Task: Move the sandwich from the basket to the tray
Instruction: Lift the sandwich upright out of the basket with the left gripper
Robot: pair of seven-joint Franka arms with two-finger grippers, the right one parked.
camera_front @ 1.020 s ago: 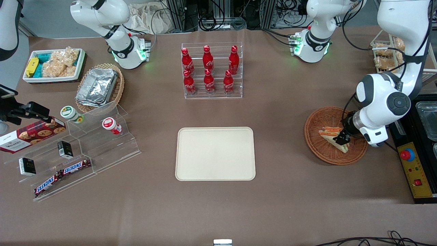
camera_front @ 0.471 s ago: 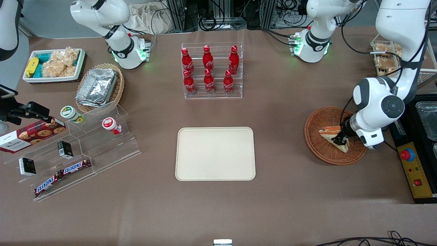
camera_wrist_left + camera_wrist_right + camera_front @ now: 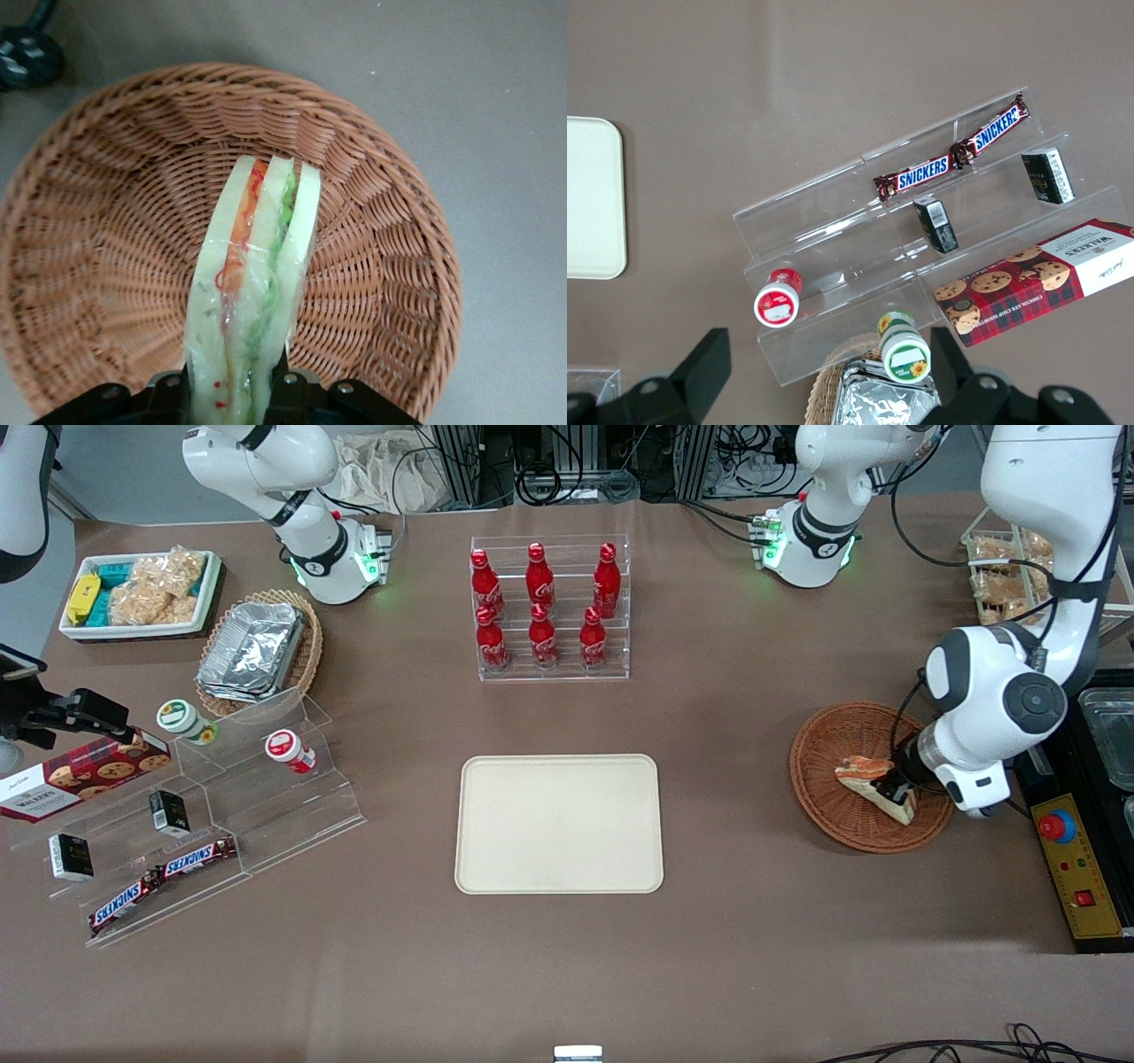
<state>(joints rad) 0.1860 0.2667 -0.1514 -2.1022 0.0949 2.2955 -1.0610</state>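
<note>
The sandwich (image 3: 873,781) is a pale bread wedge with orange-red and green filling, wrapped in clear film. It is over the reddish-brown wicker basket (image 3: 828,797) toward the working arm's end of the table. My left gripper (image 3: 897,789) is shut on its wide end. In the left wrist view the sandwich (image 3: 252,292) stands on edge between the black fingers (image 3: 292,390), above the basket's weave (image 3: 106,266). The gripper (image 3: 232,394) grips it on both sides. The cream-beige tray (image 3: 558,824) lies bare in the middle of the table.
A clear rack of red cola bottles (image 3: 549,611) stands farther from the front camera than the tray. A clear stepped stand (image 3: 204,815) with snack bars and small jars sits toward the parked arm's end. A yellow control box (image 3: 1081,868) lies beside the basket.
The gripper has closed on the sandwich over the basket. The arm has shifted slightly back and forth sideways, and the sandwich has moved with it.
</note>
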